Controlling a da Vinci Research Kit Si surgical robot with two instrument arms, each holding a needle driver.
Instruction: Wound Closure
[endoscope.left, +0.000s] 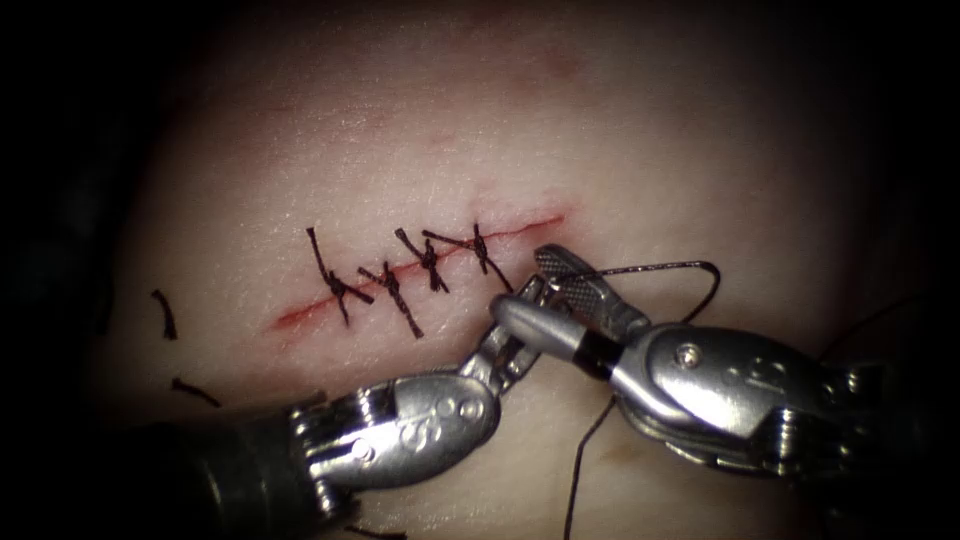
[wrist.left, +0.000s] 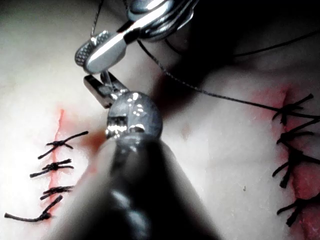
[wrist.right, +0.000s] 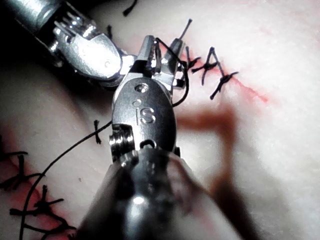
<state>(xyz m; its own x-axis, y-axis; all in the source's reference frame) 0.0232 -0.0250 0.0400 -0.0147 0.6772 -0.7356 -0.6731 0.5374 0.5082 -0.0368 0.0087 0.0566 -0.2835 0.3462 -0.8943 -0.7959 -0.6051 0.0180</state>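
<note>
Pale tissue (endoscope.left: 650, 150) forms the working surface. Right tool (endoscope.left: 521, 283): jaws stand apart, gripping nothing, tips just short of the cut's right end. Thread (endoscope.left: 660, 265) drapes over its upper jaw, arcs away to its far side and drops behind its wrist. Left tool (endoscope.left: 528, 300): tip reaches in between the right tool's jaws; what it holds cannot be told. Needle position: cannot tell. Beyond both tips, four stitches (endoscope.left: 430, 262) cross the cut (endoscope.left: 300, 315). Loose thread ends (endoscope.left: 165, 315) lie well beyond the left tool's side.

stitches (endoscope.left: 400, 275) across cut (endoscope.left: 300, 315), tools' fingers (endoscope.left: 560, 290) right
</note>
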